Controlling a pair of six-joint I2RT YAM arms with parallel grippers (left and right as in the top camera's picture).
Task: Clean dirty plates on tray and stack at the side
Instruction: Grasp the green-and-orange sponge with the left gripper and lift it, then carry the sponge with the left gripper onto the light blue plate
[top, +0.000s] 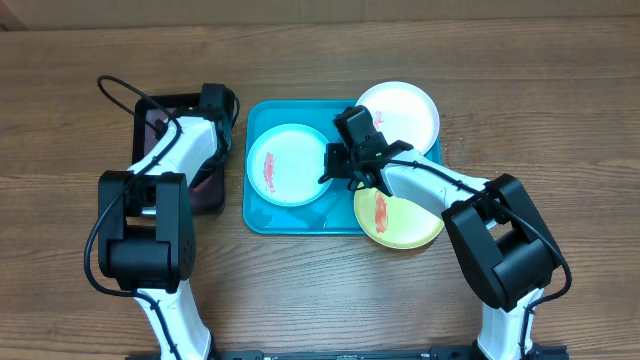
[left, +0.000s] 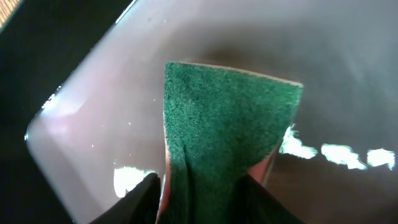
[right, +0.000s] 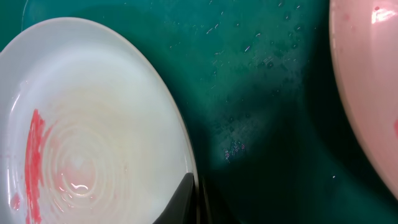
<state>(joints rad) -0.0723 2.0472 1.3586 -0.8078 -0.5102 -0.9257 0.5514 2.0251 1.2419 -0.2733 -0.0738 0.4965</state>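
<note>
L end effector (left: 205, 202) sits over the small black tray (top: 160, 115) in the upper left of the overhead view, pinching a green sponge (left: 230, 130) that sticks out past the fingers. The tray floor below looks wet & shiny, so prob. the sponge is being loaded w/ water

R end effector (right: 196, 199) is pressed together right on the rim of the light blue plate (top: 285, 165). It looks like a thin pinch on the edge facing frame centre, though the contact itself is hard to make out. That plate lies flat inside the turquoise tray (top: 262, 215), centre-left of frame, w/ a red smear (top: 268, 170) down its left part. The white plate (top: 405, 110) overlaps the tray's upper right corner & the yellow-green plate (top: 405, 225) its lower right, both also marked red

To do this step well, IMO:
- keep the sponge's grip deep enough that it won't fold or slip when pressed flat
- bring it in from the frame's left, so the 2 arms don't meet over the plate
- R hold stays firm & low, otherwise scrubbing will slide or tip the plate
- wipe along the smear, not across the rim, so the plate isn't shoved toward the yellow-green one just beside it
</note>
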